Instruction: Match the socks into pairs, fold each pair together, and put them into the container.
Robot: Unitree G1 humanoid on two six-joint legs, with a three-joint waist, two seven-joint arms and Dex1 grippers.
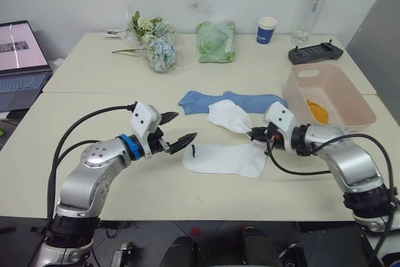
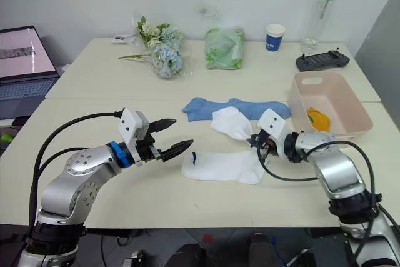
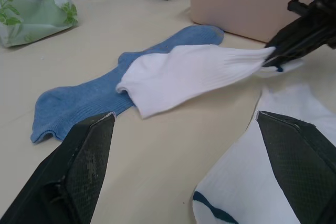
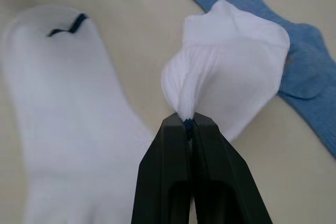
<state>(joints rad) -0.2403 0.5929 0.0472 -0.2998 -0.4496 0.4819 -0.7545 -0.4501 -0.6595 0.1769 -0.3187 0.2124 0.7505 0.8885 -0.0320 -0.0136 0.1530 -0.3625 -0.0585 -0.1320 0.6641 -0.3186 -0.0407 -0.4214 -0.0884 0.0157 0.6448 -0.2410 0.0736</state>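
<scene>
Meanwhile, on the cream table (image 1: pixel 94 85), a pink tub (image 1: pixel 334 89) at the right edge holds a mustard-yellow sock (image 1: pixel 317 112). Light blue socks (image 1: pixel 234 100) lie beside it. The right gripper (image 1: pixel 255 133) pinches one white sock (image 1: pixel 229 115) over another white sock (image 1: pixel 225 159); the left gripper (image 1: pixel 178 130) hovers, jaws wide apart.

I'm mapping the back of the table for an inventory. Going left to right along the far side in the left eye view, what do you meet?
laptop → flower bouquet → green cloth bundle → paper cup → clear bottle with a pale green cap
</scene>
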